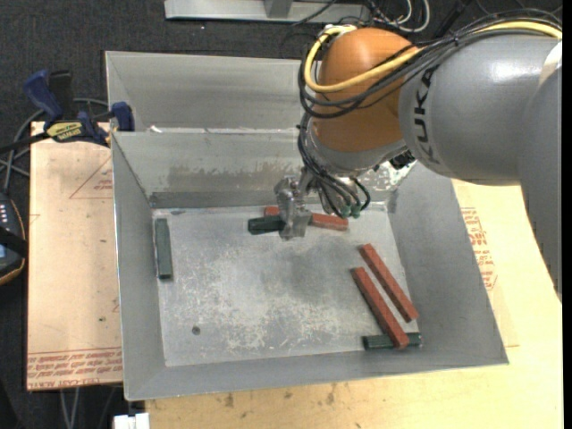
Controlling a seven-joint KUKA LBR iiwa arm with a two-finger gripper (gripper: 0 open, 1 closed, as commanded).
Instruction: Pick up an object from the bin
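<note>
Dark green short bar point(263, 226), plastic or wood by the look of it, lies on the floor of the grey metal bin point(268, 329), close to the far edge and about midway along it. It seems the likeliest thing for the pick. Its long axis runs roughly along the far wall, slightly tilted.

The gripper point(292, 220) is low over the floor at the end of the bar that points to the bin's right edge. It is either touching that end or just beside it; which of the two cannot be told. On the gripper's other side a short red bar point(327, 222) lies nearly in line with the green one, so the gripper stands between their two near ends. How far the jaws are open cannot be told, nor whether they have hold of anything.

Closing here would probably catch only an end, so a small shift along the green bar toward the bin's left edge looks called for. The red bar and the far wall are the only things close enough to crowd that move.

A long dark green bar point(163, 247) lies along the left edge. Two long red bars point(386, 281) slant side by side toward the front right corner, where a small dark green piece point(382, 342) lies at their ends. All of these are well apart from the gripper.
</note>
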